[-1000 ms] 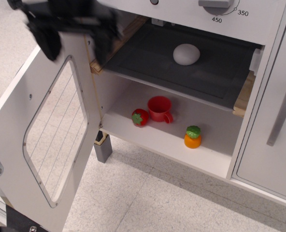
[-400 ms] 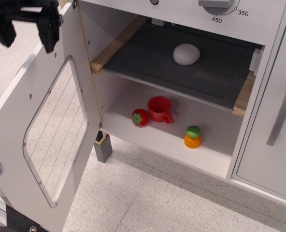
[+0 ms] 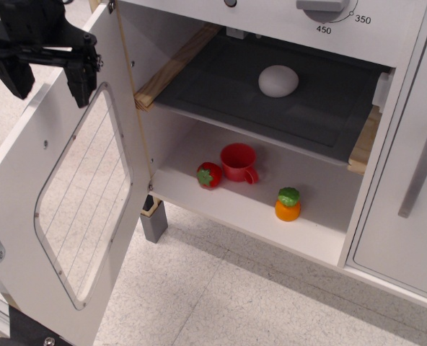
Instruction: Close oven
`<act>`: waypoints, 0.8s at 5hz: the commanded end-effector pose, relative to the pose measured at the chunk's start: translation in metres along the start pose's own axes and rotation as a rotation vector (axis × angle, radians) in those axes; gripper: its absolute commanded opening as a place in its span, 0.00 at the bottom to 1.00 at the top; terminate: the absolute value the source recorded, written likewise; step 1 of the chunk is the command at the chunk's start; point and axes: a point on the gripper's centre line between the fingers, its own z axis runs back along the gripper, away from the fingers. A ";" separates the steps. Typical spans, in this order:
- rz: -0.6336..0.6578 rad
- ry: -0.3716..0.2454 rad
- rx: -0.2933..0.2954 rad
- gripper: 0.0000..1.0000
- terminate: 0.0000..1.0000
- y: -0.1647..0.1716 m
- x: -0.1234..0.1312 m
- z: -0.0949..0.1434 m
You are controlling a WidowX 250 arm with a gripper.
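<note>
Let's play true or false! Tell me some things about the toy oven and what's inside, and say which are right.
1. The oven door is wide open. True.
2. A white egg sits on the dark shelf. True.
3. The red cup is on the top shelf. False: it stands on the oven floor, beside the strawberry.
4. The gripper is inside the oven. False: it is outside, at the door's top edge.
5. The cabinet door on the right is open. False: it is closed.
</note>
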 end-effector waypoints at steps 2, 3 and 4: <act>0.212 -0.048 0.008 1.00 0.00 -0.065 -0.005 0.000; 0.326 -0.053 -0.012 1.00 0.00 -0.091 0.004 0.003; 0.395 -0.044 -0.037 1.00 0.00 -0.120 0.009 0.000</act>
